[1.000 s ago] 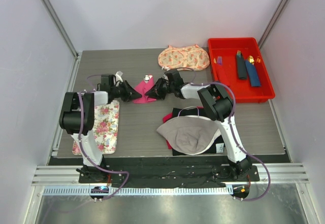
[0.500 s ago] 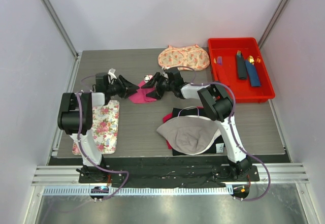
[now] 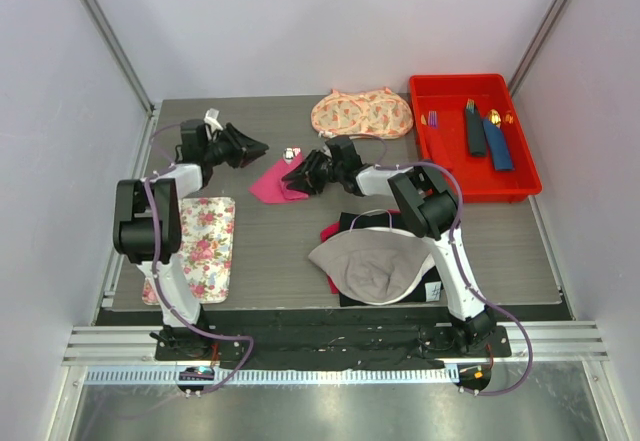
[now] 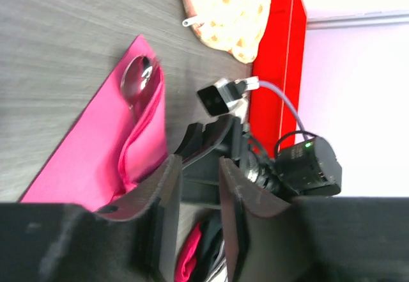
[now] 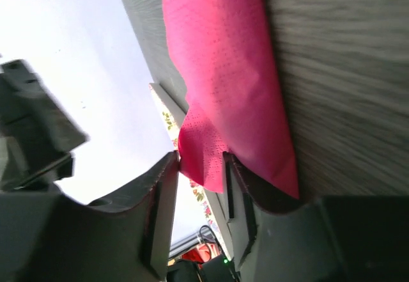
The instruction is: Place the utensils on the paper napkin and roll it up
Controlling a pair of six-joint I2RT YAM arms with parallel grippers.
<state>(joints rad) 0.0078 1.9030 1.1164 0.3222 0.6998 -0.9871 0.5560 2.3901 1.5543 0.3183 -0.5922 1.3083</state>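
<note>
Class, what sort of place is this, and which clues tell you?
Probably a robotics lab test cell: two arms bolted to a table, plain white walls around it, a red tray of utensils.

Your left arm (image 3: 170, 283) and right arm (image 3: 455, 273) share one build: white links, bulky black joints. A greyish-purple cable (image 3: 459, 211) loops along each. Your left gripper (image 3: 258, 147) and right gripper (image 3: 291, 176) are matte black, with slim, tapered fingers (image 4: 167, 211).

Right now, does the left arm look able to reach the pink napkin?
Probably yes: the left gripper hovers close beside the pink napkin with bare table between; the right gripper occupies only its opposite edge.
</note>
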